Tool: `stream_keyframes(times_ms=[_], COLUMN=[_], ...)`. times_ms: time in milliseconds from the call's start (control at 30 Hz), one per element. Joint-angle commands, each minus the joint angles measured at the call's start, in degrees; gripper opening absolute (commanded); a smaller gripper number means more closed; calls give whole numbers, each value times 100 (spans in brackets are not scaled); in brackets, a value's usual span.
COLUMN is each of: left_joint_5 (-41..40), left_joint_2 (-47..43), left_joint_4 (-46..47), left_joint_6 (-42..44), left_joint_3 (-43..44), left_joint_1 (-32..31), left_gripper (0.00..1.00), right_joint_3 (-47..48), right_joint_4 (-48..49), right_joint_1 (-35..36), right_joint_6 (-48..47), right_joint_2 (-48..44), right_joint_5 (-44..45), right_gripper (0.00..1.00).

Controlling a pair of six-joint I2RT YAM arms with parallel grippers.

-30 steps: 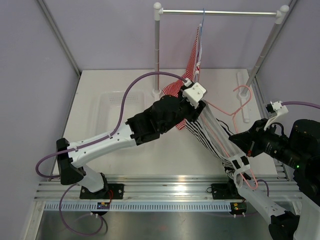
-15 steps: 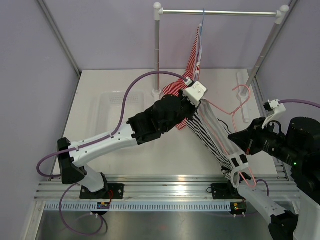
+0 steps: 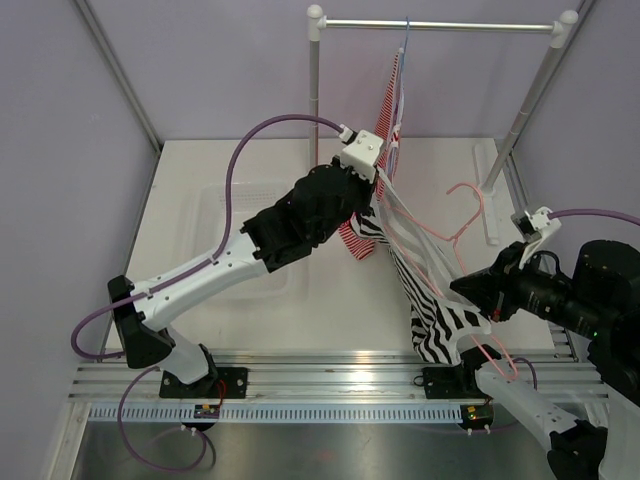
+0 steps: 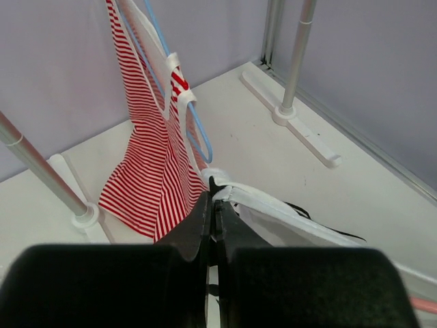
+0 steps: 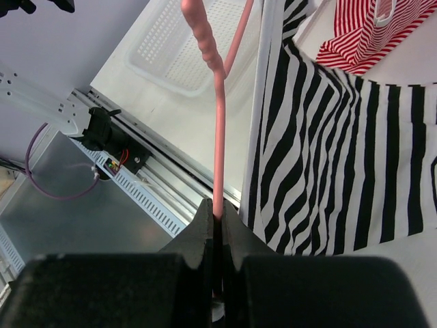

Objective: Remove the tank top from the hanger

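Observation:
The black-and-white striped tank top (image 3: 440, 322) hangs stretched between my two arms, partly draped on the pink wire hanger (image 3: 440, 232). My left gripper (image 3: 379, 190) is raised above the table's middle and shut on the top's white trimmed strap (image 4: 273, 213); in the left wrist view its tips (image 4: 213, 197) pinch the fabric. My right gripper (image 3: 463, 289) at the near right is shut on the hanger's thin wire (image 5: 218, 123), which rises from between the jaws (image 5: 218, 213). The striped cloth (image 5: 334, 171) hangs just right of that wire.
A clothes rack (image 3: 440, 25) stands at the back with a red-and-white striped garment (image 3: 388, 105) on a blue hanger (image 4: 198, 130). A white perforated basket (image 3: 232, 215) lies on the table's left. The rack's feet (image 3: 490, 205) rest at the back middle and back right.
My left gripper closed on the tank top's strap and drew it back toward the rack. The top's body slid lower and bunched near the front. The right arm shifted slightly.

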Motion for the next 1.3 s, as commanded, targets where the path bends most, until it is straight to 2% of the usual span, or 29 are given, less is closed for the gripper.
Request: stream_keyframes(times_ms=[0,100,233,300,333,433,467,500,567,767,900,1000,1133,1267], left_joint_5=[-241,-21,67,146,268,838,1015,1191,1569,1430,1798,1800,852,253], left_joint_2=[-299,-466,-757,-801,-792,-791,-896,-993,-1160,-1372,-1434,-1539,-1688,-1653], left_joint_4=[8,78,158,114,79,52,261,368,666,256,369,334,-104,-387], left_joint_6=[-382,-479,-672,-760,-769,-901,-988,-1137,-1313,-1534,-1736,-1885,-1798,-1745], left_joint_3=[121,-178,-574,-636,-618,-679,-906,-1030,-1267,-1242,-1286,-1233,-988,-733], left_joint_1=[285,312,373,452,461,461,453,461,453,461,461,479,531,760], left_gripper=[0,0,0,0,0,0,0,0,0,0,0,0,0,0], right_joint_3=[140,70,237,115,18,-841,-1122,-1673,-2099,-2628,-3146,-3008,-2427,-1952], right_joint_4=[160,476,354,545,695,1931,2727,3118,3917,4833,5617,5444,4015,3045], right_joint_1=[100,101,100,100,100,100,109,109,100,100,100,109,101,101], right_joint_6=[-170,-117,-161,-179,-161,224,495,559,560,392,612,438,-360,-653], right_joint_2=[-127,-250,-242,-329,-382,-812,-1117,-1268,-1663,-2192,-2307,-2176,-1869,-1762], right_joint_5=[-165,-104,764,592,217,-278,-288,-297,-17,46,-200,-367,-192,-147], right_gripper=[0,0,0,0,0,0,0,0,0,0,0,0,0,0])
